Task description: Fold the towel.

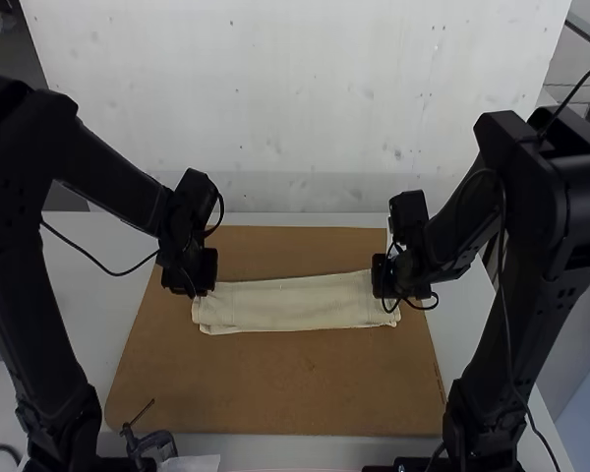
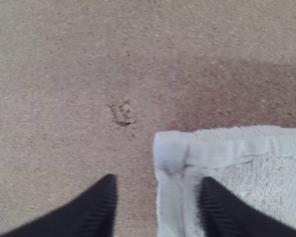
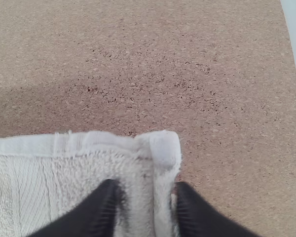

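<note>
A pale table point(image 1: 108, 315) carries a brown cork mat point(image 1: 275, 383) with rounded near corners, lying flat across its middle. The cream towel point(image 1: 295, 303) lies directly on the mat as a long narrow strip, running crosswise. At the table's near edge, left of centre, sits what looks like a small clamp point(image 1: 155, 445), dim there.
</note>
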